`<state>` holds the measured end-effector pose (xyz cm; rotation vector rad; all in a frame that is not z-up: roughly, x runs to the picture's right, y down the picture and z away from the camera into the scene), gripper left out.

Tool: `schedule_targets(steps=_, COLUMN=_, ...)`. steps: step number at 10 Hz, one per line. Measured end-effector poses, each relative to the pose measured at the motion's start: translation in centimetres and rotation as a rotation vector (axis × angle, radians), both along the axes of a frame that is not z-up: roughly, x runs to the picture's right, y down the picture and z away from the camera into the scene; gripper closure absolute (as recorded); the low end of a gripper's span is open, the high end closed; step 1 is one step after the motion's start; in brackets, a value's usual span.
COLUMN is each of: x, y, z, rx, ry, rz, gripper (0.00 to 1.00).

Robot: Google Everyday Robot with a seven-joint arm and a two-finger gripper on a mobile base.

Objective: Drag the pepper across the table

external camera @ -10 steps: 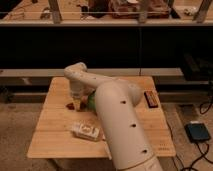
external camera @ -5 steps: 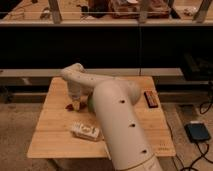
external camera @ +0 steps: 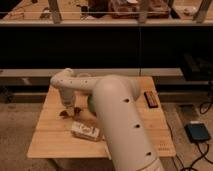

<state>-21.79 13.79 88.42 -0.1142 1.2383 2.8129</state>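
The small dark red pepper [external camera: 63, 114] lies on the left part of the light tan table [external camera: 50, 142]. My gripper [external camera: 67, 109] points down right over it, shut on the pepper, with its tips at the tabletop. The white arm reaches in from the lower right and hides much of the table's middle.
A pale labelled bottle [external camera: 86, 131] lies on its side just right of and in front of the pepper. A green bowl [external camera: 89, 103] peeks out from behind the arm. A dark flat object [external camera: 151, 99] lies near the right edge. On the floor at the right is a foot pedal [external camera: 198, 133].
The gripper has slid left and a little toward the front of the table, and the pepper has moved with it.
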Motion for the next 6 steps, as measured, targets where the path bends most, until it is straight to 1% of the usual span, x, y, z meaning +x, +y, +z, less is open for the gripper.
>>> schedule_targets(steps=1, x=0.5, y=0.4, z=-0.3, rx=0.002, ry=0.006, rz=0.004, gripper=1.00)
schedule_targets(steps=2, x=1.5, y=0.7, z=-0.7, rx=0.003, ry=0.010, rz=0.008, gripper=1.00)
schedule_targets(steps=5, x=4.3, y=1.3, z=-1.4, rx=0.008, ry=0.005, rz=0.011, gripper=1.00)
schedule_targets(steps=6, x=4.4, y=1.8, z=-1.8, rx=0.006, ry=-0.005, rz=0.005, gripper=1.00)
